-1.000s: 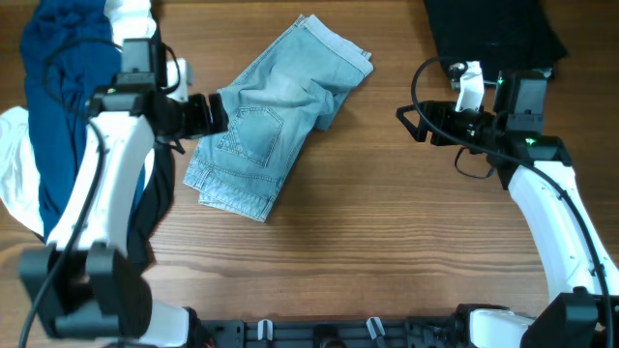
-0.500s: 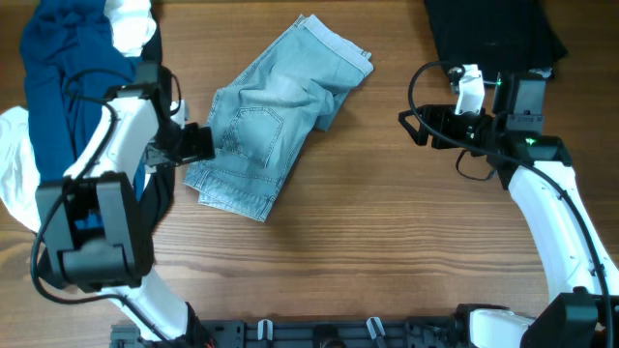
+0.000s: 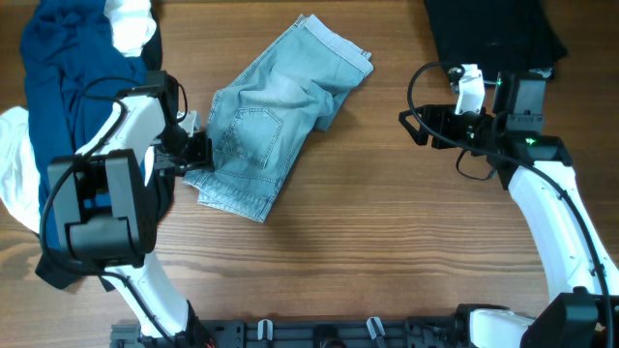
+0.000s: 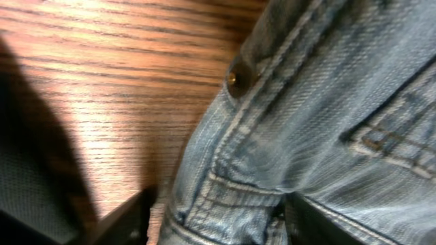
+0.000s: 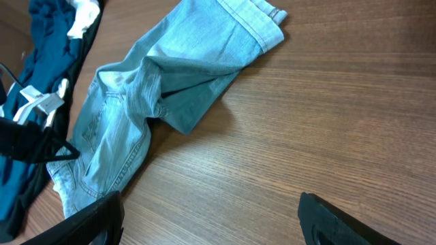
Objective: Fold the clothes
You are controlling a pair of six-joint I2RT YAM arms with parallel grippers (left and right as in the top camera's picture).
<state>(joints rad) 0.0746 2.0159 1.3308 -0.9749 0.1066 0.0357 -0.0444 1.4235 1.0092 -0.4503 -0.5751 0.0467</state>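
Observation:
The light-blue denim shorts [image 3: 271, 116] lie crumpled in the upper middle of the wooden table, one cuffed leg toward the top right and the waistband at the lower left. My left gripper [image 3: 196, 155] is at the shorts' left edge. In the left wrist view its jaws stand apart with a thick stitched fold of the shorts [image 4: 327, 102] between the fingers, and a sliver of wood shows beside the left finger [image 4: 133, 221]. My right gripper [image 3: 411, 124] is open and empty over bare wood to the right of the shorts [image 5: 136, 102].
A pile of dark-blue clothes [image 3: 58, 87] and a white cloth [image 3: 14, 174] lie along the table's left edge. A black garment [image 3: 493, 29] sits at the top right.
My left gripper has moved down to the shorts' left edge. The right arm has barely moved.

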